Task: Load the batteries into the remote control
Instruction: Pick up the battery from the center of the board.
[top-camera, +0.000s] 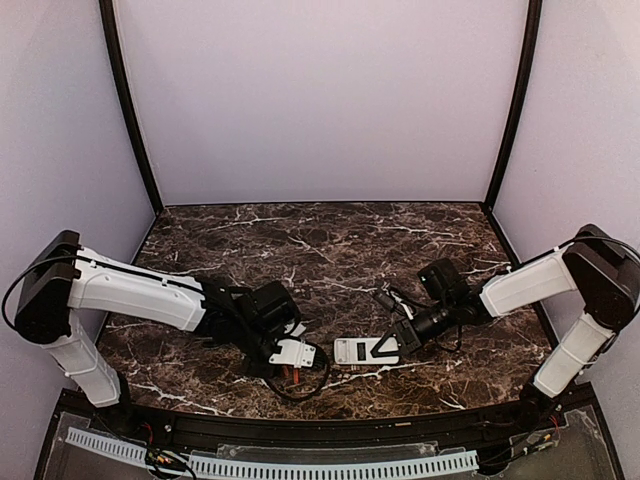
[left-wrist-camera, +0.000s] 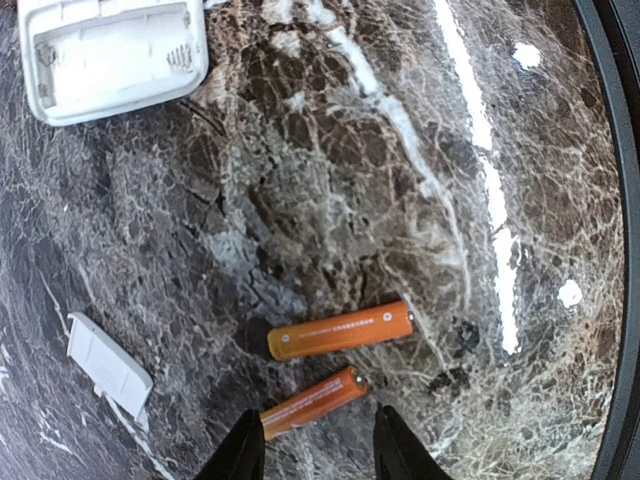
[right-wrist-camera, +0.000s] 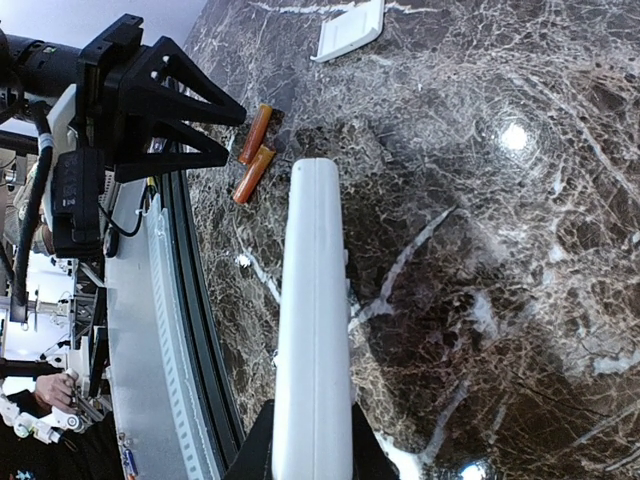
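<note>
Two orange batteries lie side by side on the marble, one (left-wrist-camera: 340, 331) farther from the fingers, one (left-wrist-camera: 312, 401) nearer; both also show in the right wrist view (right-wrist-camera: 255, 153) and as a small red spot from above (top-camera: 296, 376). My left gripper (left-wrist-camera: 320, 445) hovers over them, open. The lower end of the nearer battery lies just inside its left finger (left-wrist-camera: 245, 452), and nothing is gripped. The white remote control (top-camera: 355, 350) has its empty battery bay (left-wrist-camera: 110, 55) facing up. My right gripper (right-wrist-camera: 312, 420) is shut on its end.
The small loose white cover plate (left-wrist-camera: 108, 365) lies on the marble beside the batteries, also seen ahead of the remote (right-wrist-camera: 350, 30). The table's black front rail (right-wrist-camera: 190, 330) runs close by the batteries and the remote.
</note>
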